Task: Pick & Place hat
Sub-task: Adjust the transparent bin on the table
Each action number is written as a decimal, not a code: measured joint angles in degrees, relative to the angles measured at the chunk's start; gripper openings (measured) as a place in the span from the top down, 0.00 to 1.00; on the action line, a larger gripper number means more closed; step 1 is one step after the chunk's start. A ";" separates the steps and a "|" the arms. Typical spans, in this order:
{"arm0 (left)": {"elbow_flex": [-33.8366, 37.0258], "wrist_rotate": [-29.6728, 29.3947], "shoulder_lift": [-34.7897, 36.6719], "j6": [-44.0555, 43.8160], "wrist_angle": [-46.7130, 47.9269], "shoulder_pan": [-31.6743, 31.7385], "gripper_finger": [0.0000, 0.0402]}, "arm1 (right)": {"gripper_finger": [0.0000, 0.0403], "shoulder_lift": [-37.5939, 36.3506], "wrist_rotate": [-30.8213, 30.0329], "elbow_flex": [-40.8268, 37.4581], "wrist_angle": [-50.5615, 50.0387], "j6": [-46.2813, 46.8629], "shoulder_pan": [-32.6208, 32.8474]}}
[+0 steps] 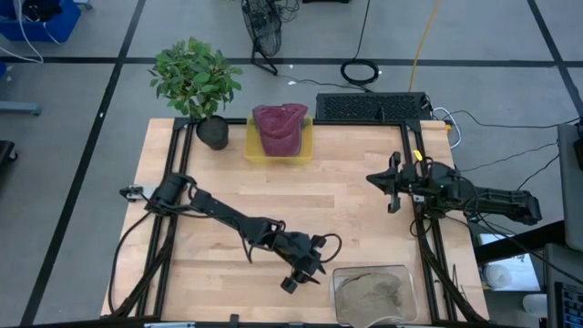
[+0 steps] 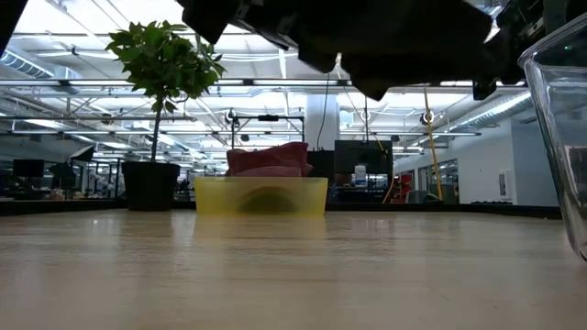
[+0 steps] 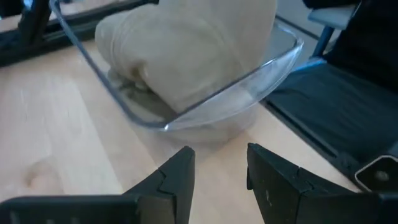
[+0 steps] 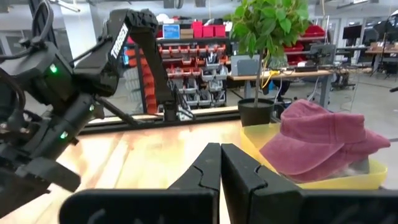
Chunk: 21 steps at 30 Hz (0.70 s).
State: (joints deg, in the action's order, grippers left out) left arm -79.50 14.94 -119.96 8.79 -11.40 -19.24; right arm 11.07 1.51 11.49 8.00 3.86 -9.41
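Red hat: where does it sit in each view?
High view: red hat in the yellow tray, top centre.
Low view: centre, above the tray's wall.
Left wrist view: not in it.
Right wrist view: at right, on the tray.
Shared landmark: potted plant beside the tray.

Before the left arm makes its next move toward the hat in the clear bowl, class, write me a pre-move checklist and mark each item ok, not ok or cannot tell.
1. Left tool open with a gap between its fingers: ok.
2. Left tool lined up with the clear glass bowl: ok, the bowl sits just ahead of it in the left wrist view.
3. Beige fabric hat inside that bowl and reachable: ok, it bulges above the rim.
4. Left tool holding nothing: ok.
5. Right tool shut and parked at the table's right side, away from the bowl: ok.
6. Yellow plastic tray free for another hat: not ok, a maroon fabric hat fills it.
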 joint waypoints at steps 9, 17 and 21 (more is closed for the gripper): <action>0.02 0.02 -0.09 0.13 -1.92 0.04 0.63 | 1.00 -0.04 -0.17 0.00 1.17 0.00 0.00; 0.04 0.55 -0.09 1.62 -1.95 -0.05 0.73 | 1.00 -0.04 -0.16 0.00 0.17 0.11 0.01; 0.04 0.52 -0.09 1.39 -2.75 -0.03 0.87 | 1.00 -0.04 0.01 0.00 0.23 1.71 0.02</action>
State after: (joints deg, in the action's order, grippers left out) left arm -79.46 15.46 -120.05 10.18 -14.15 -19.27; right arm 11.03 1.52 11.49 8.23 5.57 -9.39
